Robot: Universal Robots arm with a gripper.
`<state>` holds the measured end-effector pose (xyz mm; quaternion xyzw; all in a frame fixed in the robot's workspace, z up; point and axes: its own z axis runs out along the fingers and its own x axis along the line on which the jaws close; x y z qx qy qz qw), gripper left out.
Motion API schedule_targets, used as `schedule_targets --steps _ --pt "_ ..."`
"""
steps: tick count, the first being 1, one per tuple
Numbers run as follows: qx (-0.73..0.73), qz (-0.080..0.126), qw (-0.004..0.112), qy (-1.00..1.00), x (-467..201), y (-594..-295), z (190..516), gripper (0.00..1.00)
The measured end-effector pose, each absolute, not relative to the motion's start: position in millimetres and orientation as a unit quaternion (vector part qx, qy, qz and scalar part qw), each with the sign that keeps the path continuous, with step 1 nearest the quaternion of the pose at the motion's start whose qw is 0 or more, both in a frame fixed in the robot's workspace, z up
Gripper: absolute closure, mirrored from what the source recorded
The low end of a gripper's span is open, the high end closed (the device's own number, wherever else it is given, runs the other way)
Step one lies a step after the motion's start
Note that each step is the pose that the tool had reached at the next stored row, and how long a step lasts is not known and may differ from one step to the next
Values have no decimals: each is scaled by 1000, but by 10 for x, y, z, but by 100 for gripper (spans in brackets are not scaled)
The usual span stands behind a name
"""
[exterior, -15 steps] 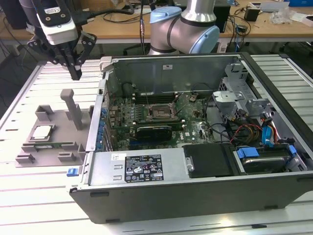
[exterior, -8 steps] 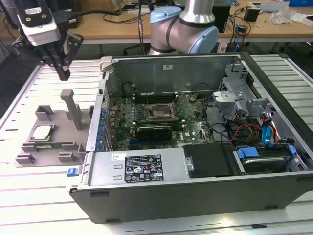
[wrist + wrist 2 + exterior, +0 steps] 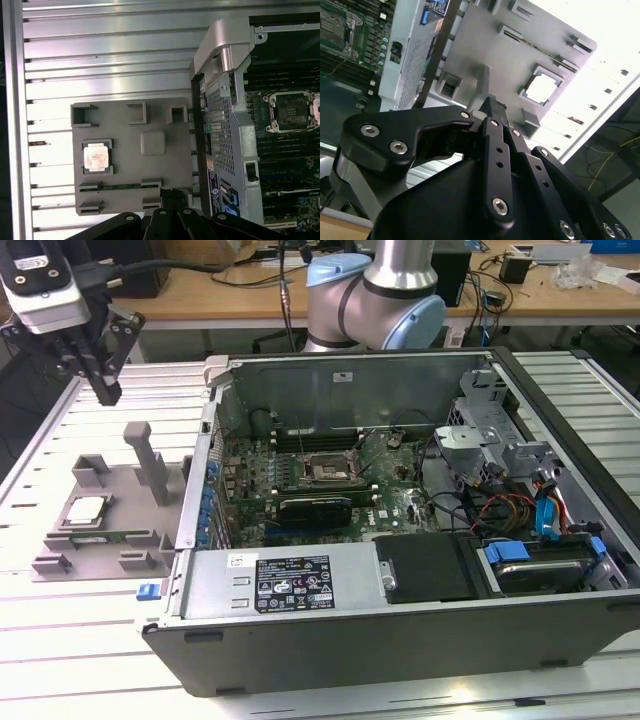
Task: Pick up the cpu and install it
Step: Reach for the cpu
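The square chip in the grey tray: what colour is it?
Pale silver-grey; the cpu shows best in the first wrist view.

1 cpu (image 3: pixel 85 510), 1 tray (image 3: pixel 125 502), 1 computer case (image 3: pixel 400 650)

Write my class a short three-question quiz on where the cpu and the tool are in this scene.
1. True or false: the small square silver-topped cpu already sits in the dark metal-framed motherboard socket.
2. The black tool hangs: A) inside the open grey computer case; B) outside the case, by the flat plastic tray; C) touching the cpu.
3. Fill in: the tray holding the cpu is coloured ___.
Key: 1 false; 2 B; 3 grey.
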<state>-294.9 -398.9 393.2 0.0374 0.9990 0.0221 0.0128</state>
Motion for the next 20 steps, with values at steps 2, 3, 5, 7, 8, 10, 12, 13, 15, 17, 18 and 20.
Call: schedule_targets --steps 2,3,5,7,8,10,12,13,15,17,18,20 --pt "37 22 13 999 -3036 -3988 3924 89" --pt "37 22 13 999 -3065 -3989 3918 89" --pt "37 22 13 999 -3130 -3987 3893 89" --pt "37 22 13 999 -3217 -3985 3833 89" --pt "37 22 13 999 -3239 -3984 3816 89" --pt "37 22 13 999 -3283 -3980 3773 89" --pt "37 22 13 999 -3337 -3967 3728 89" --pt "37 22 13 999 -3361 -3961 3710 89" --pt "37 22 13 999 -3446 -3928 3646 89" --pt "37 22 13 999 -3494 -3896 3603 89" --pt "37 22 13 999 -3525 -3870 3576 89" --pt "37 22 13 999 -3584 -3823 3526 89"
